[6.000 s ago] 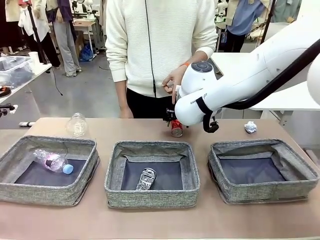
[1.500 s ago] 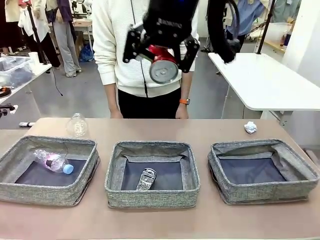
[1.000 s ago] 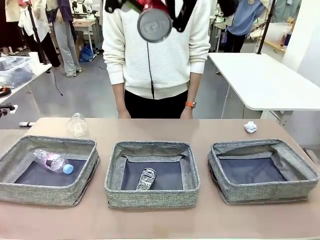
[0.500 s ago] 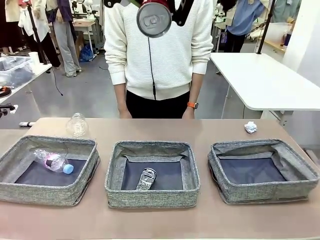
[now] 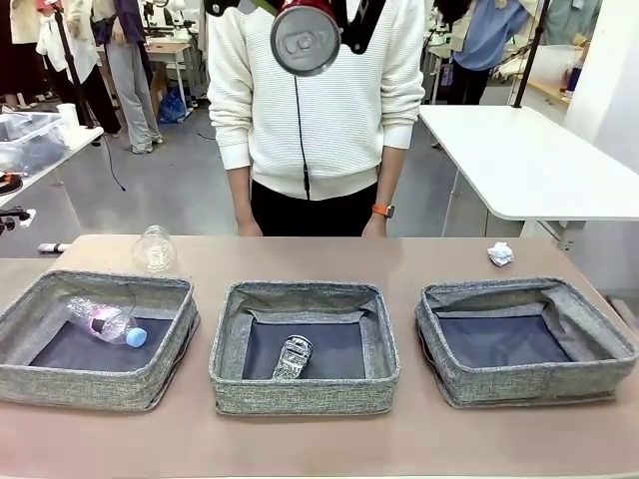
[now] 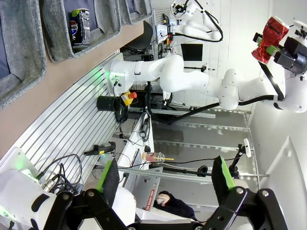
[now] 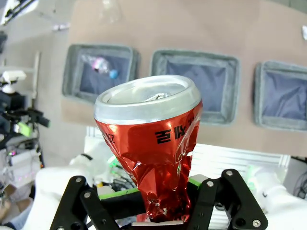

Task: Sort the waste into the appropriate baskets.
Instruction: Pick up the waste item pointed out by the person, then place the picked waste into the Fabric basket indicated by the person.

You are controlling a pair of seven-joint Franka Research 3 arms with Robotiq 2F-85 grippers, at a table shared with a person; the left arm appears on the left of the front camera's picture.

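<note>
Brown table (image 5: 300,439) carries three grey fabric bins in a row: left basket (image 5: 90,387), middle basket (image 5: 300,394), right basket (image 5: 529,384). Clear plastic container (image 5: 154,249) sits beyond the left basket. White paper ball (image 5: 500,254) lies beyond the right basket.

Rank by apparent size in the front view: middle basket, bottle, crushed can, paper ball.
Largest to smallest:
middle basket
bottle
crushed can
paper ball, which lies farther back, so it may look smaller than it is.
</note>
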